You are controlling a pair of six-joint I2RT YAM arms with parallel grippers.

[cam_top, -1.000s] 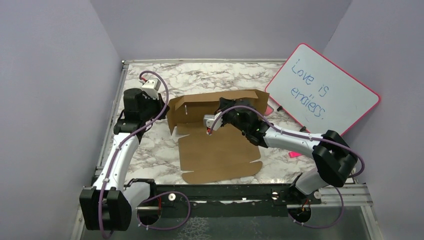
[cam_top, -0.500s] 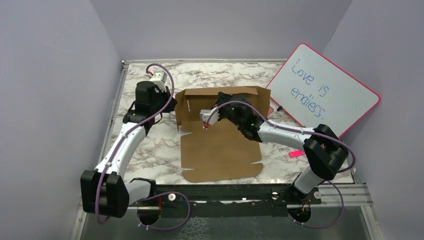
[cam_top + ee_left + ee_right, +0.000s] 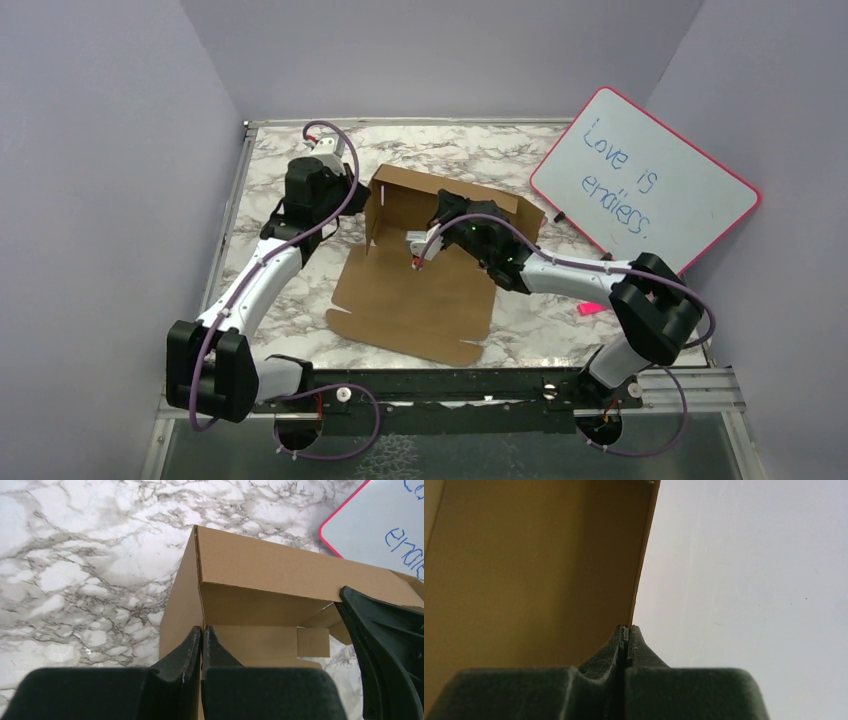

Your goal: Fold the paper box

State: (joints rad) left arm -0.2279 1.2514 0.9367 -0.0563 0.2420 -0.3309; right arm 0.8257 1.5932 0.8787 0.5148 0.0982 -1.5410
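Paper box [image 3: 420, 295] walls are pinched between closed jaws: left gripper [image 3: 201, 641] near a corner, right gripper [image 3: 626, 641] apparently on an edge. Walls should be raised together, squarely.

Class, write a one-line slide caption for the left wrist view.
Left tool pinching an upright wall of a plain brown cardboard box on a marble table.

Marble-patterned table [image 3: 470, 150], enclosed by plain lavender walls [image 3: 440, 50] ahead of me and on both sides. At my far right, a pink-rimmed whiteboard [image 3: 645, 180] leans tilted against the wall, its blue handwriting reading roughly "Love is endless". A black marker [image 3: 560, 216] lies by its lower edge; a small pink object [image 3: 590, 308] rests nearer me.
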